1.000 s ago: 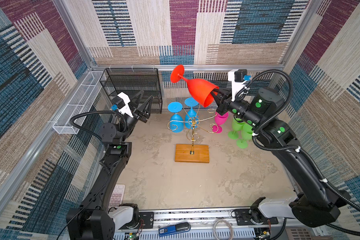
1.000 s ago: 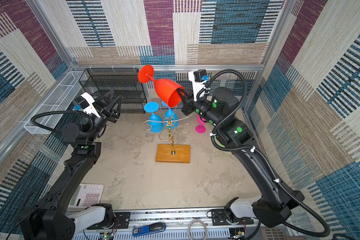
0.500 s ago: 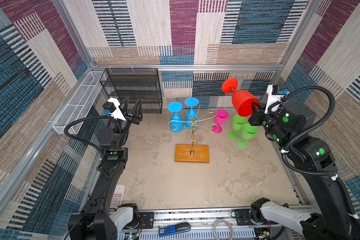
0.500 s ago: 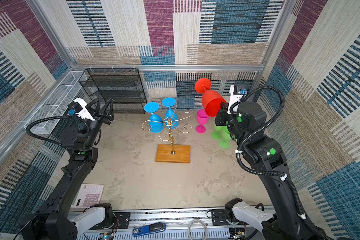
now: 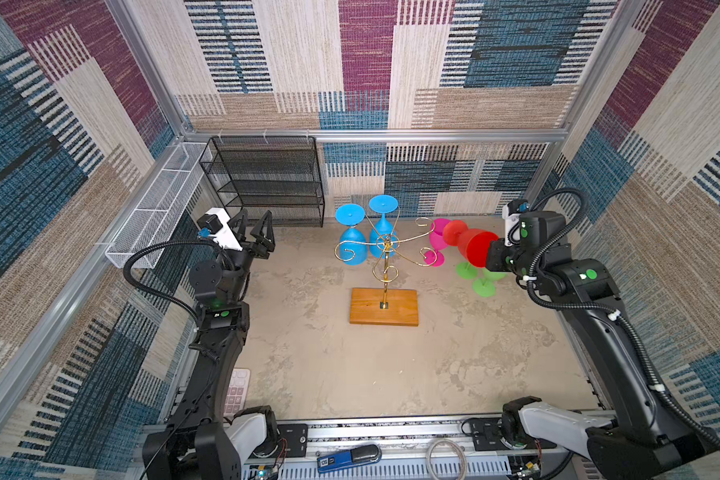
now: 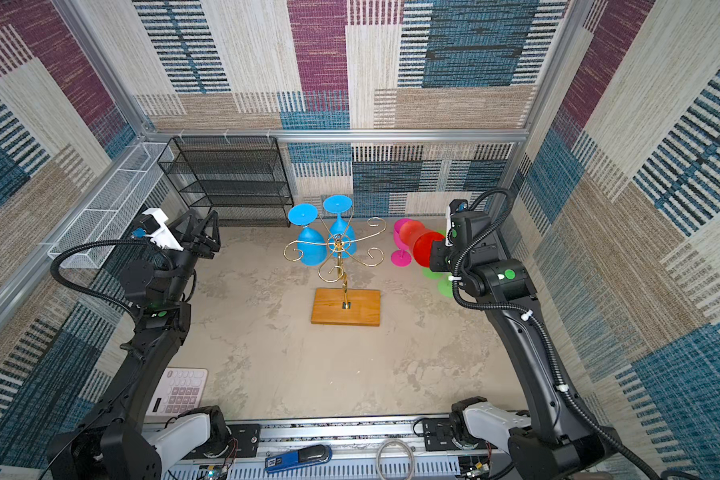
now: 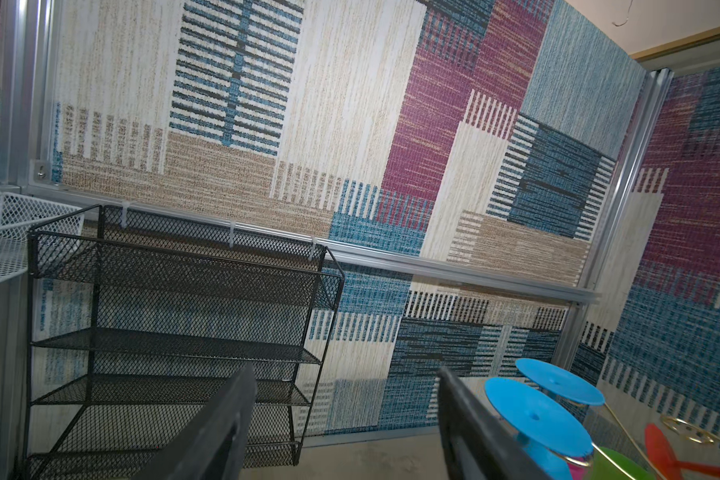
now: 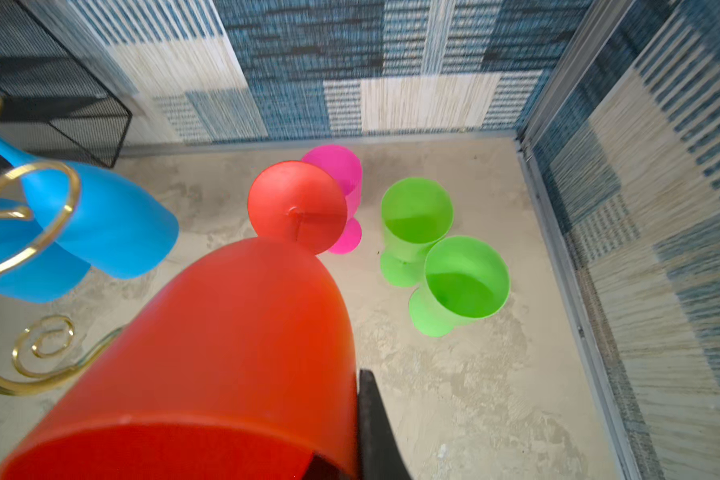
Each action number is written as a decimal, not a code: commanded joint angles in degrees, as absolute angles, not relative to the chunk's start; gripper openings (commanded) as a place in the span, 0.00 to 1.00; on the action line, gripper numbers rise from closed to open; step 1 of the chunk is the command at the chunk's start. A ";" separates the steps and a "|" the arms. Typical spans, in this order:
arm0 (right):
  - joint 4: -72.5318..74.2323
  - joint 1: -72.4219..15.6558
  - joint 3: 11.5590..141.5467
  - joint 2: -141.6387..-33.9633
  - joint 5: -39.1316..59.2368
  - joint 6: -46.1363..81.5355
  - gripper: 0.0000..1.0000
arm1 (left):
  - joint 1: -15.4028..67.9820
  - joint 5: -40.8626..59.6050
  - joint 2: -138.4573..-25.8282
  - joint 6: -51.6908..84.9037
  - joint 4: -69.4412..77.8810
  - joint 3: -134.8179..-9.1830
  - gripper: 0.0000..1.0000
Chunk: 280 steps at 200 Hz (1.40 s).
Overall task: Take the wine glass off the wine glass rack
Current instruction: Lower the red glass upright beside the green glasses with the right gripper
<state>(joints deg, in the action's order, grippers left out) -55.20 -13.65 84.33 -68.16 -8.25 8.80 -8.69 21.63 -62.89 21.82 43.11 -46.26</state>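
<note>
The wine glass rack (image 5: pixel 385 254), gold wire on a wooden base (image 5: pixel 384 306), stands mid-table in both top views, also (image 6: pixel 340 253). Two blue glasses (image 5: pixel 352 246) hang upside down on it. The red wine glass (image 5: pixel 472 250) is off the rack and lies tilted in the air to its right, foot toward the rack. My right gripper (image 5: pixel 493 255) is shut on its rim. In the right wrist view one finger (image 8: pixel 374 419) presses the outside of the red bowl (image 8: pixel 242 332). My left gripper (image 5: pixel 256 227) stands open and empty at far left, its fingers (image 7: pixel 242 386) wide apart.
A pink glass (image 5: pixel 436 245) and two green glasses (image 8: pixel 466 278) stand upright on the table under and beside the red one. A black mesh shelf (image 5: pixel 266 183) is at the back, a white mesh basket (image 5: pixel 154 212) along the left wall, a calculator (image 6: pixel 179 390) front left.
My right arm carried the red glass from above the rack to the right and down, over the pink and green glasses. My left gripper drew back left and opened wider.
</note>
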 commanded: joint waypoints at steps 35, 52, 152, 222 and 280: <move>-56.87 -13.25 82.49 -74.27 -5.71 6.95 0.00 | -11.86 25.07 -62.18 27.65 51.19 -43.34 0.73; -56.95 -13.27 82.27 -75.74 -5.47 6.71 0.00 | -13.06 26.33 -62.48 29.16 50.55 -44.26 0.74; -58.14 -13.27 81.98 -87.36 -5.71 4.24 0.00 | -14.06 31.31 -61.84 26.96 42.45 -47.25 0.76; -61.29 -13.24 85.26 -93.71 -6.26 2.98 0.00 | -14.31 31.33 -60.77 26.18 43.77 -46.14 0.76; -61.72 -13.24 85.51 -96.33 -7.12 3.16 0.06 | -14.27 31.56 -60.82 26.06 43.00 -46.40 0.75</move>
